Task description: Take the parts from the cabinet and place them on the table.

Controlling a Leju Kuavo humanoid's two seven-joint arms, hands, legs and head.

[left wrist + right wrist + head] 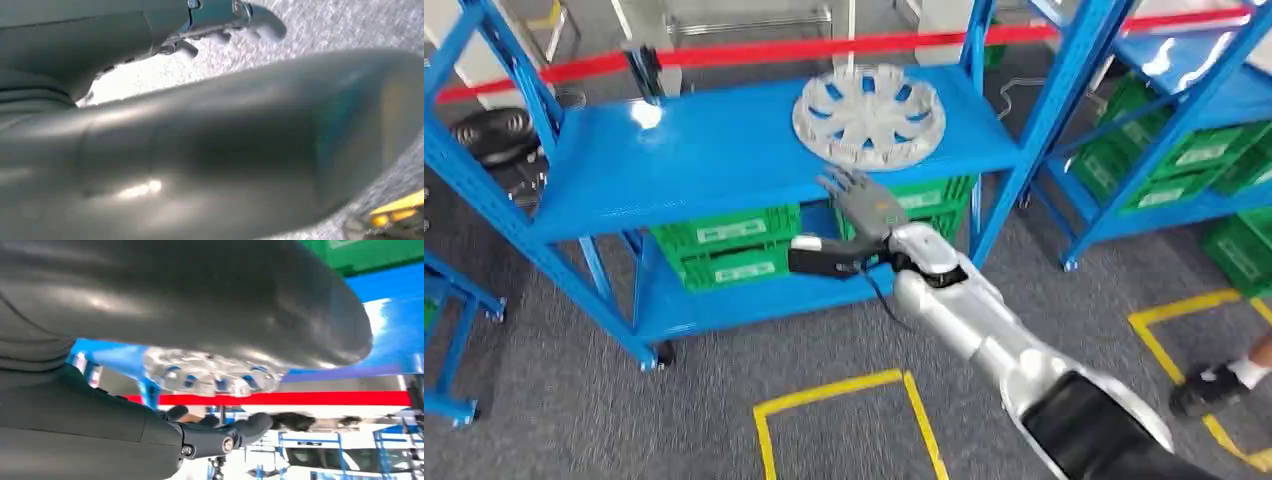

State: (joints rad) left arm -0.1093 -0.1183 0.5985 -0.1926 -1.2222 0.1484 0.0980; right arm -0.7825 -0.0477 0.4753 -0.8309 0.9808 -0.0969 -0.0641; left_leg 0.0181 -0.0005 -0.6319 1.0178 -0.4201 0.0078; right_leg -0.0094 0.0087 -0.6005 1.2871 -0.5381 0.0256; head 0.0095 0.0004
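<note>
Blue shelf (724, 150) carries silver wheel cover (869, 112) flat near back edge w/ right hand (861, 203) just short, fingers spread, empty, prob. lining up for grab.

One silver wheel cover (869, 115) lies on the blue shelf (704, 160) — the only part there. Three blue racks are in view, and two yellow floor squares (844, 420). Green crates (724, 245) — their number I cannot tell.
</note>
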